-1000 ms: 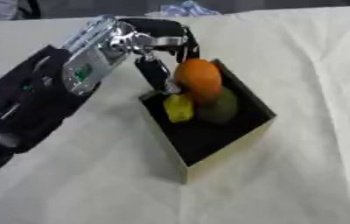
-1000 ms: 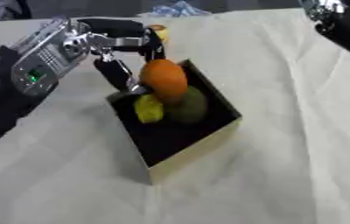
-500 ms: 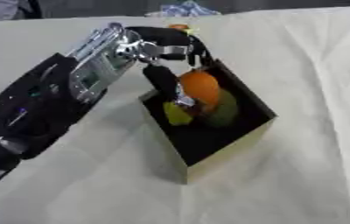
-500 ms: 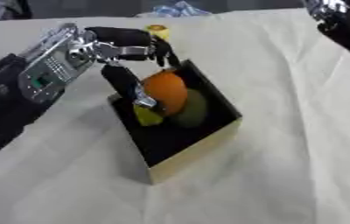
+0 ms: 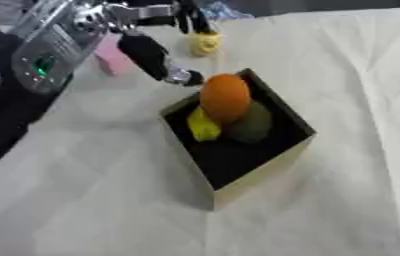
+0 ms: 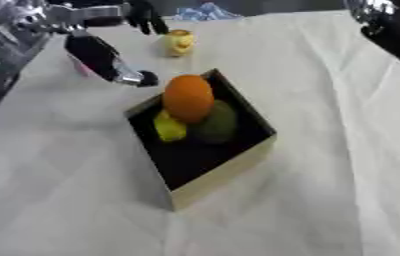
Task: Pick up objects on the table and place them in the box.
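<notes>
The box [image 5: 269,167], black inside with tan walls, stands mid-table. An orange [image 5: 225,97] rests in its far corner on top of a yellow fruit [image 5: 202,126] and a green one [image 5: 252,125]. My left hand [image 5: 147,52] hovers up and left of the box, open and holding nothing, with its thumb tip just off the box's far rim. A small yellow object [image 5: 205,43] lies on the cloth beyond the box, under the hand's fingertips. Part of my right arm [image 6: 387,22] shows at the top right corner; its hand is not clear.
A pink object [image 5: 112,60] lies behind my left hand on the white cloth [image 5: 90,190]. Something blue [image 6: 205,11] sits at the table's far edge. The left forearm fills the upper left corner.
My left hand has let go of the orange and pulled back up and to the left. The orange now rests in the box on the other fruit.
</notes>
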You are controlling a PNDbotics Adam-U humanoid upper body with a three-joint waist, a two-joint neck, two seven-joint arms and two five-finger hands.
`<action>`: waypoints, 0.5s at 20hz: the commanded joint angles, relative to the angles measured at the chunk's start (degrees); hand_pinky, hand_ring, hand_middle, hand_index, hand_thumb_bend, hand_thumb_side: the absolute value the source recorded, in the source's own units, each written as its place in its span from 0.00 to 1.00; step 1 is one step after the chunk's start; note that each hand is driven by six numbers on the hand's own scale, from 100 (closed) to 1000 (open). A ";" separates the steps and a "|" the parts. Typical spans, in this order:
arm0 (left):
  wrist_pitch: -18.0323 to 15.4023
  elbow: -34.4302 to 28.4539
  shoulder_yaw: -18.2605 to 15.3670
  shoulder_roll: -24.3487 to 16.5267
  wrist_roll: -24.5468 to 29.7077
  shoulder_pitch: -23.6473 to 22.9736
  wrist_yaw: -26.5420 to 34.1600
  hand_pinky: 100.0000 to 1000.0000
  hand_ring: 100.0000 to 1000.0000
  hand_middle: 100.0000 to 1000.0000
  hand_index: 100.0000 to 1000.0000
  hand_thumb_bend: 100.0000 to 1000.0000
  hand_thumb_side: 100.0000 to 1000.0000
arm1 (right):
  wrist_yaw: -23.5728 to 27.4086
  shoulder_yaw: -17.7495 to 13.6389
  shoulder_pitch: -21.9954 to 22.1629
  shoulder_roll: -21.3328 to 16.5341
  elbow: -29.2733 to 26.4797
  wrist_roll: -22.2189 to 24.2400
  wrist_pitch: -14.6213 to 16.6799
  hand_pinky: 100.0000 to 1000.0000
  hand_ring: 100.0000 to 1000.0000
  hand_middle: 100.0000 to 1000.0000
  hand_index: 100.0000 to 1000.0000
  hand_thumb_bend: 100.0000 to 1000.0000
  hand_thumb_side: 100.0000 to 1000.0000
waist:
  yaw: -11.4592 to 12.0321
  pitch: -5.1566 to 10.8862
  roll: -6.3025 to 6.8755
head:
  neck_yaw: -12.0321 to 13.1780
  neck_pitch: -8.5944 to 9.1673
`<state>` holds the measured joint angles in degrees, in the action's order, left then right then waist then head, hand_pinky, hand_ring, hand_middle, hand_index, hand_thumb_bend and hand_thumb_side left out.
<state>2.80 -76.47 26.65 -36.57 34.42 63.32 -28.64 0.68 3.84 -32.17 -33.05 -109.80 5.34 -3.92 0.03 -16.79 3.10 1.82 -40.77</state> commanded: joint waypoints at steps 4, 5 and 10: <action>-4.10 20.76 -8.34 -1.19 -2.98 4.52 -8.70 0.81 0.77 0.75 0.86 0.49 0.41 | 0.00 -0.86 -0.69 -1.73 -1.42 -0.34 0.07 0.91 0.95 0.62 0.70 0.00 0.58 | 0.03 0.66 -0.30 | -0.05 0.91; -5.13 23.14 -9.31 -0.72 -3.55 5.07 -9.91 0.81 0.77 0.75 0.86 0.50 0.42 | 0.02 -0.85 -0.79 -1.74 -1.43 -0.34 0.07 0.91 0.95 0.62 0.70 0.00 0.58 | -0.04 0.54 -0.35 | 0.05 0.95; -7.70 32.70 -13.30 1.76 -5.09 7.43 -14.60 0.81 0.78 0.76 0.88 0.54 0.43 | 0.10 -0.82 -1.35 -1.85 -1.43 -0.34 0.07 0.91 0.95 0.62 0.70 0.00 0.58 | -0.44 -0.13 -0.50 | 0.86 1.40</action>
<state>-4.19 -45.42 14.90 -34.28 29.64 69.08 -42.09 0.67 3.56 -32.58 -33.23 -110.03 5.25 -3.86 -0.42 -18.03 2.71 2.38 -40.19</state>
